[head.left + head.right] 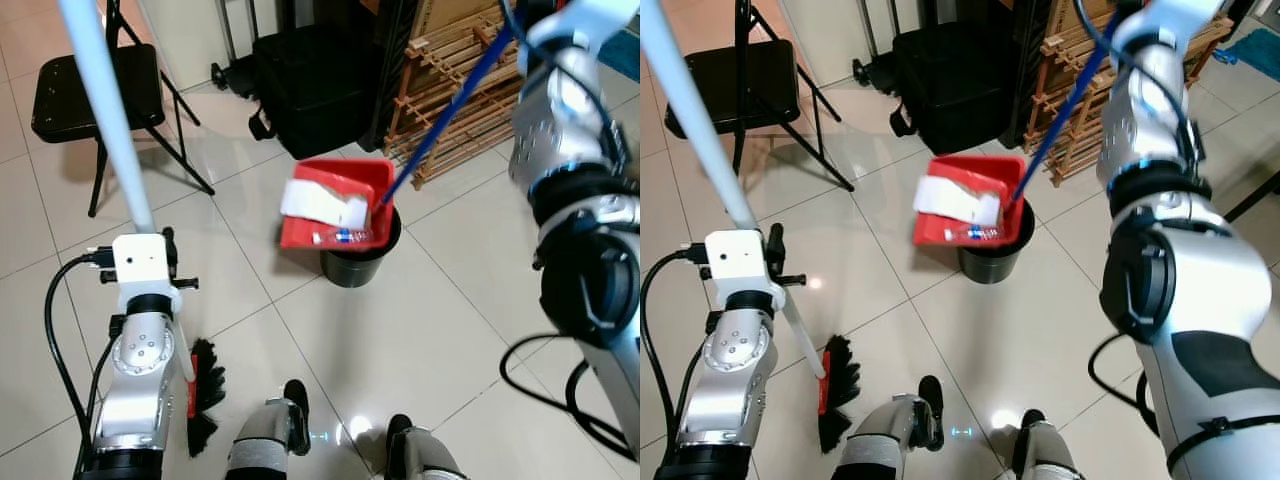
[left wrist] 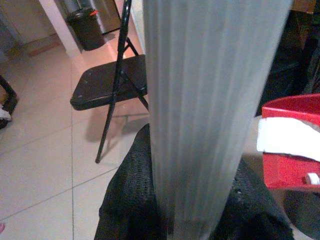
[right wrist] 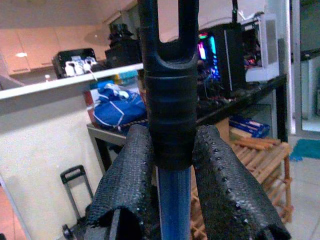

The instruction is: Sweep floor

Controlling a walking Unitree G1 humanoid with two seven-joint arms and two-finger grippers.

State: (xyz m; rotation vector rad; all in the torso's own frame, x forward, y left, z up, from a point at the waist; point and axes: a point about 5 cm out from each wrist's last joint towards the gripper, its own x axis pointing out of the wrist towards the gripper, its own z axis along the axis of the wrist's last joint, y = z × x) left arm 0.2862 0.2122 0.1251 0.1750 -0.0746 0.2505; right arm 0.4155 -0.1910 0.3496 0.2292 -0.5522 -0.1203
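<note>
A red dustpan (image 1: 340,180) on a long blue handle (image 1: 450,110) hangs tilted over a black bin (image 1: 360,262). It carries white paper (image 1: 322,203) and a small plastic bottle (image 1: 342,236). My right gripper (image 3: 170,165) is shut on the dustpan handle's black top grip (image 3: 170,100), high at the upper right. My left gripper (image 2: 190,210) is shut on the broom's pale pole (image 1: 105,110). The broom's black bristles (image 1: 205,395) with a red base rest on the floor by my left foot.
A black folding chair (image 1: 95,90) stands at the far left. A black bag (image 1: 315,85) and a wooden rack (image 1: 455,90) stand behind the bin. Black cables (image 1: 560,400) hang from my arm at the right. My feet (image 1: 340,430) are at the bottom centre.
</note>
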